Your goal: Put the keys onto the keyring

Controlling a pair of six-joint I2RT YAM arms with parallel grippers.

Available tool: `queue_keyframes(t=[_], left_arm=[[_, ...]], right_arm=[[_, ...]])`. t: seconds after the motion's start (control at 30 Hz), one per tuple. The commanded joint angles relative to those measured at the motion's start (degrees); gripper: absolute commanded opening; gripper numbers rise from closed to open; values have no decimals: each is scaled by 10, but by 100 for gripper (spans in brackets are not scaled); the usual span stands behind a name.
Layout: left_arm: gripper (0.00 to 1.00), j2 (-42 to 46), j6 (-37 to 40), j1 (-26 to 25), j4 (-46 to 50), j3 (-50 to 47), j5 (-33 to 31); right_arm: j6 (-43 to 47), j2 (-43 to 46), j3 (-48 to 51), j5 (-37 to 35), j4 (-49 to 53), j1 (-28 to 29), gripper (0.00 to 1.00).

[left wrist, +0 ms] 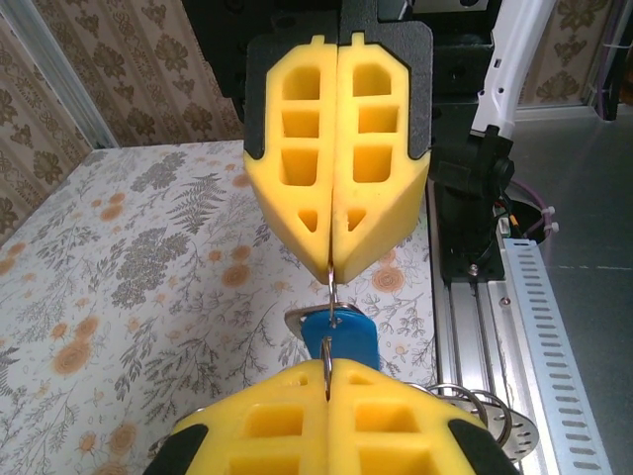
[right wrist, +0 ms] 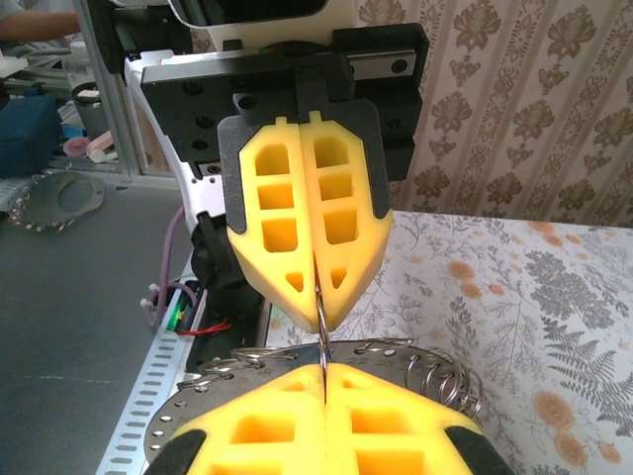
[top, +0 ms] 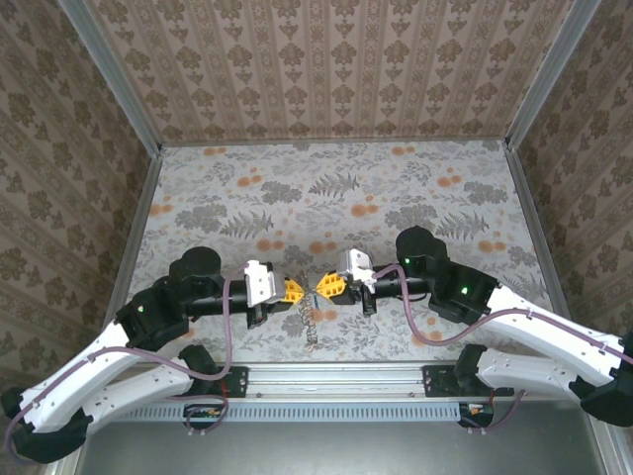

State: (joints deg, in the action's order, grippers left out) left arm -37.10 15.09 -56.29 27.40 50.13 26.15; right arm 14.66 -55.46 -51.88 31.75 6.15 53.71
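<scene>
Directly ahead of each wrist, the left gripper [top: 294, 291] and the right gripper [top: 329, 287] are held tip to tip, almost touching, above the floral table [top: 396, 188]. Both pairs of yellow fingers are pressed fully together. A thin metal loop of the keyring [left wrist: 331, 294] is pinched in the seam of each pair, bridging the small gap between the tips. In the overhead view the rest of the chain is seen hanging from that gap down toward the table.

A blue-headed key [left wrist: 346, 334] is seen just under the gap, close against the right gripper's tip, with its blade hidden behind the fingers. Close under the fingertips, several wire rings [right wrist: 435, 376] and a perforated metal disc [right wrist: 168, 426] are partly covered by the yellow pads. Whether these are joined to the keyring cannot be told.

Behind both grippers, on the side of the arm bases, a slotted aluminium rail [top: 336, 376] is laid along the table edge. A purple cable [top: 229, 327] is looped beside the left wrist. Patterned wallpaper panels [top: 326, 69] are set up beyond the grippers and at both sides.
</scene>
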Motion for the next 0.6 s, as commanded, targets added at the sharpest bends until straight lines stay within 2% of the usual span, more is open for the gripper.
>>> queue_keyframes(t=[0.0, 0.37, 0.57], left_arm=[[0, 8, 5, -5, -26, 12, 5], [0, 10, 4, -6, -26, 13, 7], [0, 10, 3, -5, -26, 12, 5]], right_arm=[[-9, -2, 2, -3, -17, 5, 0], [-7, -15, -2, -5, -29, 5, 0], [-5, 6, 11, -17, -35, 5, 0]])
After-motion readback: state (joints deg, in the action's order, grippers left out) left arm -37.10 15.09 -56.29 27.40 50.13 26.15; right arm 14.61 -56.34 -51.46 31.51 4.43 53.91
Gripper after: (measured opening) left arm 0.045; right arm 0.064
